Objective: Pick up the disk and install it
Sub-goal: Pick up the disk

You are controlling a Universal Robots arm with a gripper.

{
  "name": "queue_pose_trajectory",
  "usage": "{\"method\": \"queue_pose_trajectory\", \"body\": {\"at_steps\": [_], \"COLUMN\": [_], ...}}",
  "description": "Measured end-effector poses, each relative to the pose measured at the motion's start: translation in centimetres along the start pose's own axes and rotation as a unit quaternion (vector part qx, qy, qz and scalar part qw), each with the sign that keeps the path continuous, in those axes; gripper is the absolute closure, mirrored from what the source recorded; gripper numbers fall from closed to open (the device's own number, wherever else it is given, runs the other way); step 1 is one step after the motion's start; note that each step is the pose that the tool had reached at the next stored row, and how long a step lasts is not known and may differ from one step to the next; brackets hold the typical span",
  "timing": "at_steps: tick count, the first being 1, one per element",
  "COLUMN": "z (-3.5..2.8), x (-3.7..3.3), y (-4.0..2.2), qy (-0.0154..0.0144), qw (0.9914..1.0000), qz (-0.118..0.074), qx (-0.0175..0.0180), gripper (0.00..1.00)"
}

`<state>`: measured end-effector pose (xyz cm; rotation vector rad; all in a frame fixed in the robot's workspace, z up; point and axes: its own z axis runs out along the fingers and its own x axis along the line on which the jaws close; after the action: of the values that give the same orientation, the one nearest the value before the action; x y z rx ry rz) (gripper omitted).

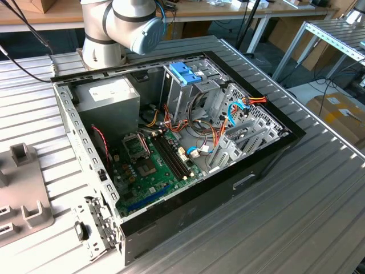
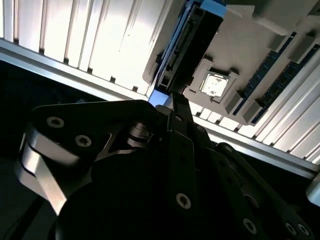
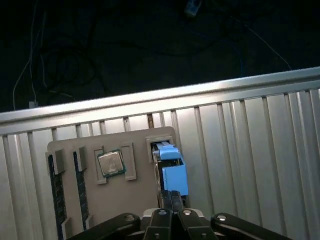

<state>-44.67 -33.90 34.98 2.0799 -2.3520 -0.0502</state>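
The disk point(image 3: 172, 170) stands on edge in a slot of a beige fixture plate point(image 3: 132, 200), with its blue rail facing up. In the second wrist view the disk point(image 2: 192, 40) shows as a dark slab with blue rails. My gripper point(image 3: 173, 196) hovers right over the disk's near end, its two black fingers pressed together with no gap and nothing between them. In the second wrist view the gripper point(image 2: 174, 97) points at the disk's blue edge. The open computer case point(image 1: 268, 154) lies on the ribbed metal table, and its metal drive cage carries a blue latch point(image 1: 185, 73).
On the fixture plate a processor chip point(image 3: 111, 163) sits beside the disk's slot, and memory sticks point(image 3: 55, 200) lie further along. The fixture plate point(image 1: 23, 205) sits at the exterior view's left, beside the case. The arm's base point(image 1: 105, 40) stands behind the case. The table edge point(image 3: 160, 97) runs just past the plate.
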Motion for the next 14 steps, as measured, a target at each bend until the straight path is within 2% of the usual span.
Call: {"method": "queue_pose_trajectory", "body": {"at_steps": [1, 3, 9, 14], "z": [0.00, 0.00, 0.00, 0.00], "x": [0.00, 0.00, -0.02, -0.09], "y": [0.00, 0.00, -0.04, -0.75], "qy": [0.0003, 0.0004, 0.0005, 0.0005], "qw": [0.99994, 0.99983, 0.99982, 0.99982], "qz": [-0.011, -0.019, -0.019, -0.019], "qx": [-0.0001, -0.0002, -0.0001, -0.0002], "gripper": [0.89, 0.89, 0.89, 0.89]}}
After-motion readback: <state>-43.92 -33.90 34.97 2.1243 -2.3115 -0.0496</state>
